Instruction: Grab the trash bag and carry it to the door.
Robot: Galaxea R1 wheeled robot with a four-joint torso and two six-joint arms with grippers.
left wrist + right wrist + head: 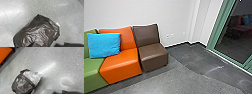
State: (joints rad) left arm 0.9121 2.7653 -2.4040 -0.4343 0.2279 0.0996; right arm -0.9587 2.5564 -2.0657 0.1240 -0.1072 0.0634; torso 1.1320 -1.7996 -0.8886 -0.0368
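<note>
Trash bag (pixel 37 33): dark, crinkled, against grey floor (pixel 70 28), resting or hanging I can't tell; contents hidden
Blue pillow (pixel 104 45): against the orange seat (pixel 121 62), across its green-side edge
Head view: adds green-framed glass (pixel 234 35)
Grippers: clenched or released, I can't tell
</note>
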